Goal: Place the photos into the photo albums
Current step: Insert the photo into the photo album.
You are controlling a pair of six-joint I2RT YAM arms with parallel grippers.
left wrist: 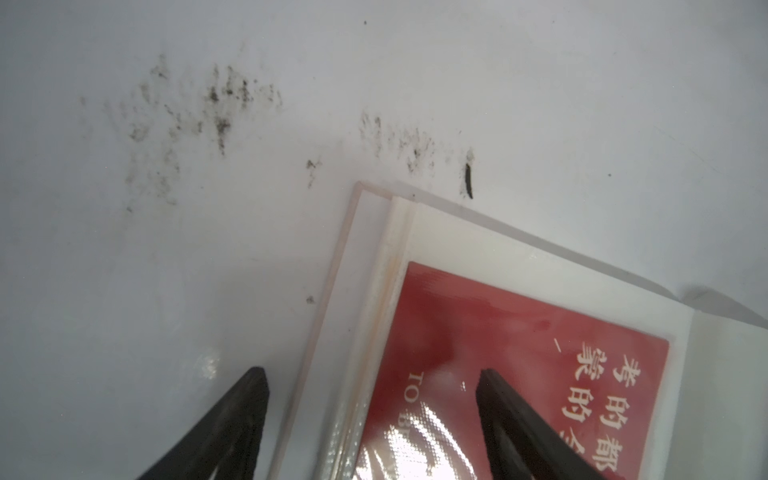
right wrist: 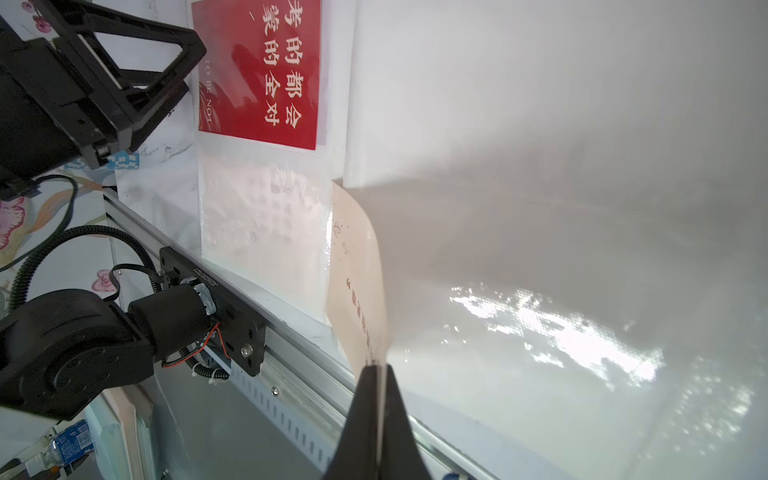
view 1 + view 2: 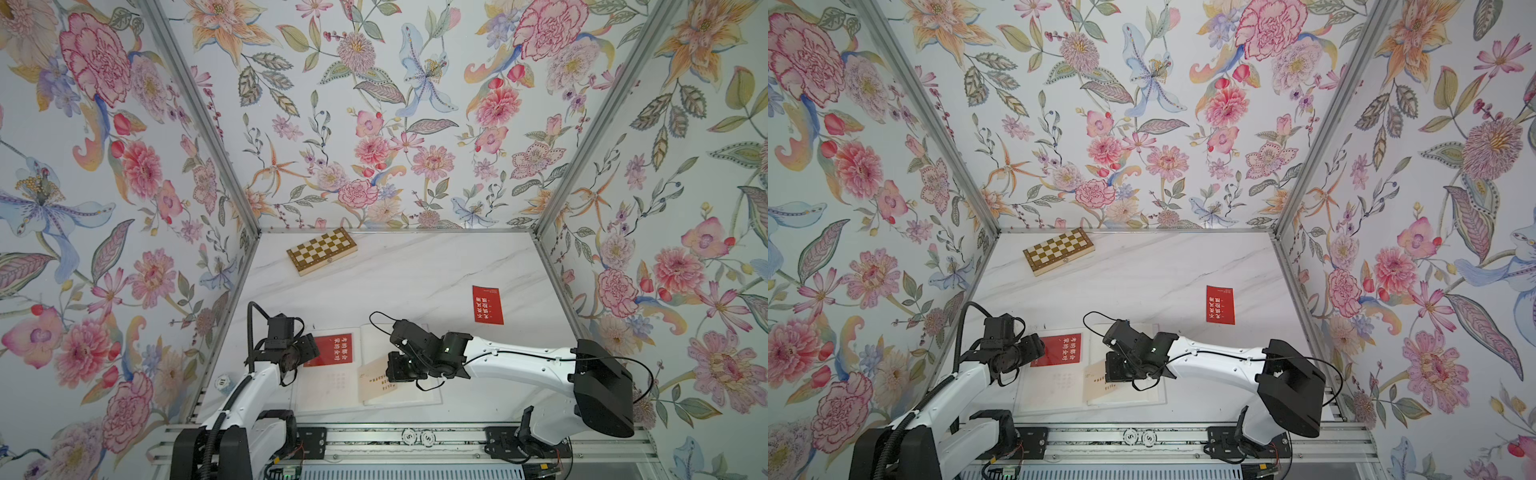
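I see white shells and black joints on the left arm (image 3: pixel 249 386) and right arm (image 3: pixel 519 365). Black plates (image 3: pixel 505 444) bolt both bases to the aluminium rail (image 3: pixel 415 448). Beside the rail, red and black wires (image 2: pixel 191 354) loop, and a black corrugated hose (image 3: pixel 208 436) climbs. The left gripper (image 1: pixel 372 374) has black tapering fingers (image 1: pixel 232 415).

Glossy plastic album sleeve (image 2: pixel 257 232); wooden chessboard box (image 3: pixel 322 250); marbled tabletop (image 3: pixel 415 274).

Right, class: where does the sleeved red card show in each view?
In a top view: sleeved red card on the photo album, by the left gripper.
In a top view: likewise.
Left wrist: partly beneath that gripper.
Right wrist: beside that gripper.
Landmark: left gripper.
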